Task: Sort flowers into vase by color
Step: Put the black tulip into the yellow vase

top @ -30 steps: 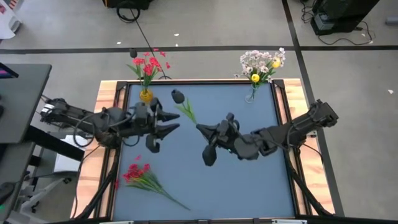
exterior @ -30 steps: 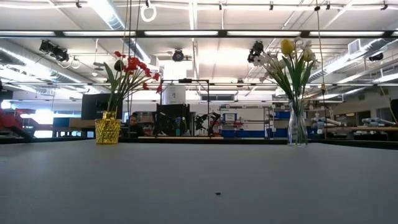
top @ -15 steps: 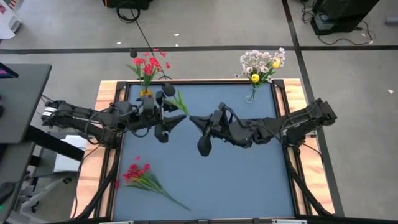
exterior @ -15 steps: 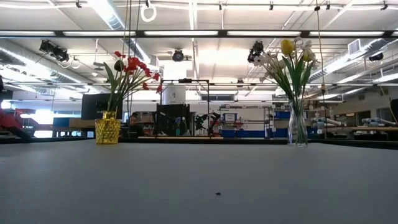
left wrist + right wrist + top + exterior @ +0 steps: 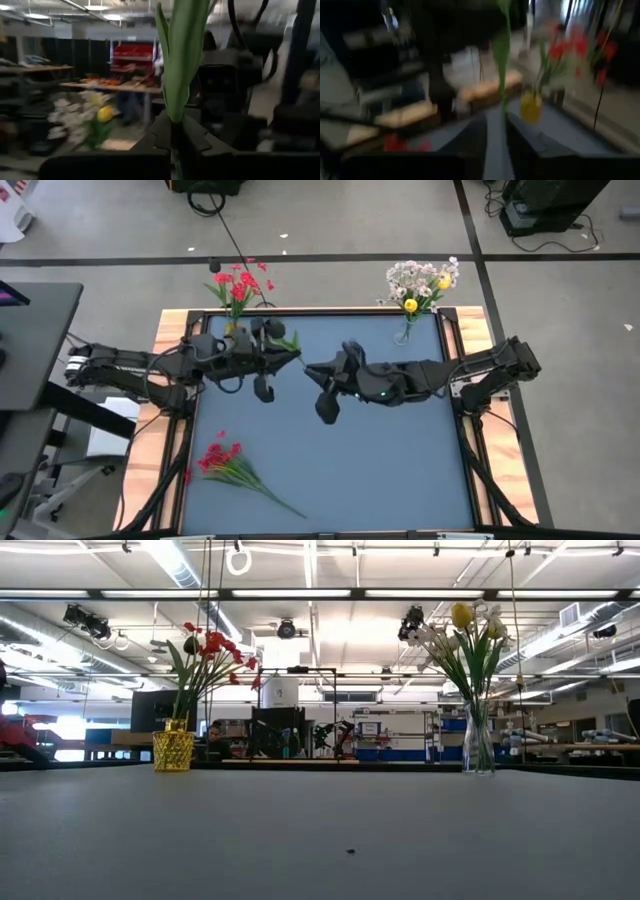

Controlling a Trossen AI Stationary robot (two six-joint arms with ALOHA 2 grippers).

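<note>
Grippers are meeting near the gold vase: our left gripper is pinching the green-stemmed flower; our right gripper is opening to let go of its stem.

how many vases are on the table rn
2. A gold textured vase holding red flowers stands at the table's far left edge; a clear glass vase holding white and yellow flowers stands at the far right.
</note>
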